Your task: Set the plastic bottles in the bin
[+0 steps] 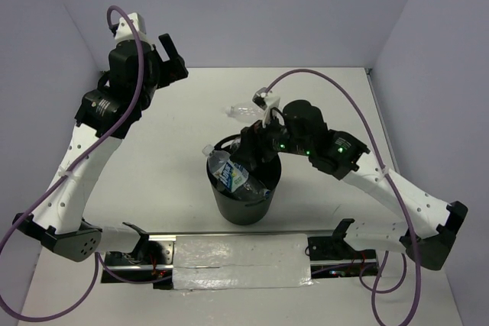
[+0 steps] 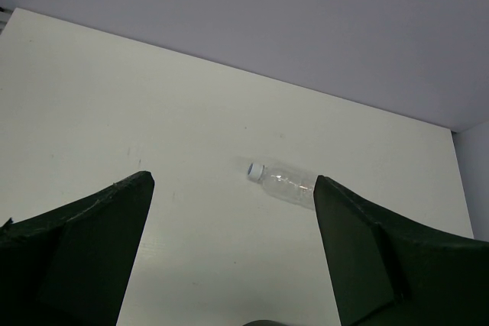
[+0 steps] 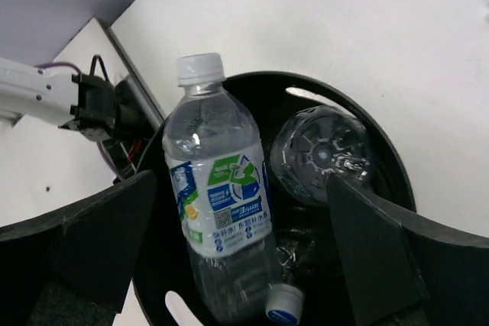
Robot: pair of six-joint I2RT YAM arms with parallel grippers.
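Note:
The black bin stands at the table's middle front. Three plastic bottles are inside it. The blue-and-white labelled one leans against the left wall, its cap above the rim. In the right wrist view I see the bin, the labelled bottle, a clear bottle's base and a capped one lower down. My right gripper is open just above the bin and holds nothing. A fourth clear bottle lies on the table behind the bin. My left gripper is open, raised at the far left.
A black rail with a white taped strip runs along the near edge between the arm bases. Pale walls close in the table at the back and both sides. Purple cables loop above the arms.

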